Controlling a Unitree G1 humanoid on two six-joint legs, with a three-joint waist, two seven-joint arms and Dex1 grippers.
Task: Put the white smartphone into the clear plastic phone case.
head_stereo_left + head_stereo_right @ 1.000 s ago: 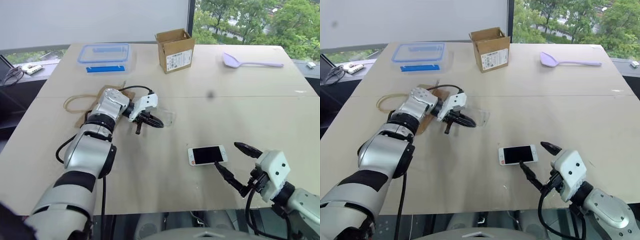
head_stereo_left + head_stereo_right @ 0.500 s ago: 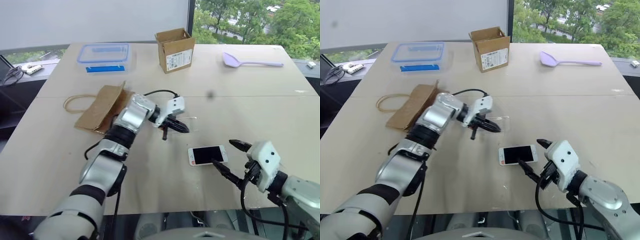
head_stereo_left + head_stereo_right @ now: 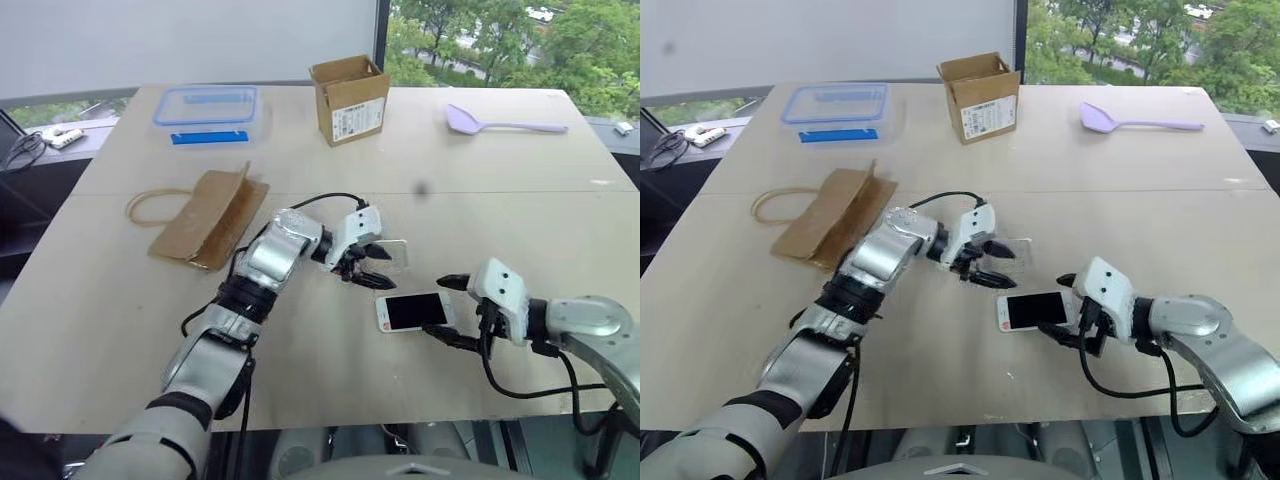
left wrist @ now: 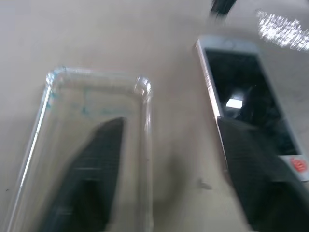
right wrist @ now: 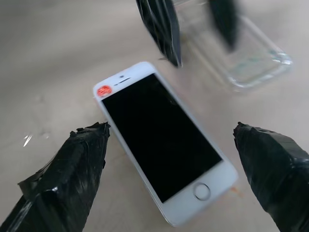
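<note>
Two pincers of mine work over the pale wooden tabletop (image 3: 520, 220). My left pincer (image 3: 372, 265) has its black fingers spread wide, with the clear plastic phone case (image 3: 390, 254) lying flat on the tabletop at their tips; in the left wrist view one finger (image 4: 91, 174) shows in front of the transparent shell (image 4: 96, 145), but I cannot tell whether it touches the case. I hold nothing there that I can make out.

Just beside the case, nearer to me, the slim white smartphone with a black screen and round home button (image 3: 413, 311) lies face up and flat on the tabletop. My right pincer (image 3: 446, 310) stands fully open at the phone's end, one fingertip on each side of it, gripping nothing.

Farther off sit a brown paper bag with a loop handle (image 3: 205, 217), a clear food box with a blue-rimmed lid (image 3: 207, 112), a small open cardboard box (image 3: 350, 100) and a lilac plastic spoon (image 3: 500, 123).
</note>
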